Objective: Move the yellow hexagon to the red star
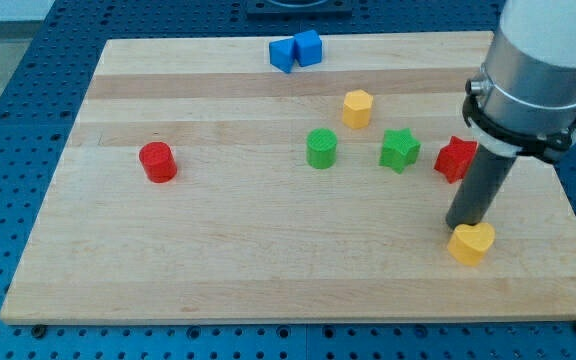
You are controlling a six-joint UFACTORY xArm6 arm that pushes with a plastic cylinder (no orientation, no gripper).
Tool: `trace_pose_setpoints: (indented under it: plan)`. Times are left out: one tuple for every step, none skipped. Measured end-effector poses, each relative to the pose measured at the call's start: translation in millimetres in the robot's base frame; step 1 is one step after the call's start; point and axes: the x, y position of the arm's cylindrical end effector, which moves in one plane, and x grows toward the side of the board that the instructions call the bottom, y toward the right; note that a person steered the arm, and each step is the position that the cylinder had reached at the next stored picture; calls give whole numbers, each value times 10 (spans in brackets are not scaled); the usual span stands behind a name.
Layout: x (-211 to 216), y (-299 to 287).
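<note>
Although named as the thing to move, sits untouched: yellow hexagon (358, 108), toward the view's top and a little right of centre on the wooden worktop (218, 250), free on every side. Nothing pressing on it, so the push is judged not yet begun.

Down and to the view's right of it, the goal: red star (456, 158), partly hidden behind the dark rod. Well apart from the hexagon, with the green star (399, 150) lying close to the straight line between the two; likely to be nudged unless skirted along the upper side. Just left of that, a green cylinder (321, 148), below and left of the hexagon, out of the probable path.

Lower still, near the worktop's right bottom corner: my tip (463, 228), touching or all but touching the upper edge of a yellow heart-shaped block (471, 243). Wrong yellow piece for this task, so probably just where the rod happens to rest; needs to travel round to the hexagon's upper-left side to drive it toward the star.

No jaws on this arm, only the straight rod, so nothing to open or close.

Farther out: red cylinder (157, 161) alone at the view's left, and two blue blocks (295, 50) touching each other at the top edge. Neither in the way.
</note>
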Motion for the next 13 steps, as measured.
trace_pose_setpoints:
  plan:
    - [127,0]
    - [120,1]
    - [-82,-235]
    - [-234,-805]
    - [-387,-1601]
    - [-683,-2345]
    - [-1182,-2531]
    - [-1819,-2265]
    - [-2224,-2091]
    - [-2224,-2093]
    - [-2214,-2095]
    - [-2212,-2053]
    - [-2119,-2006]
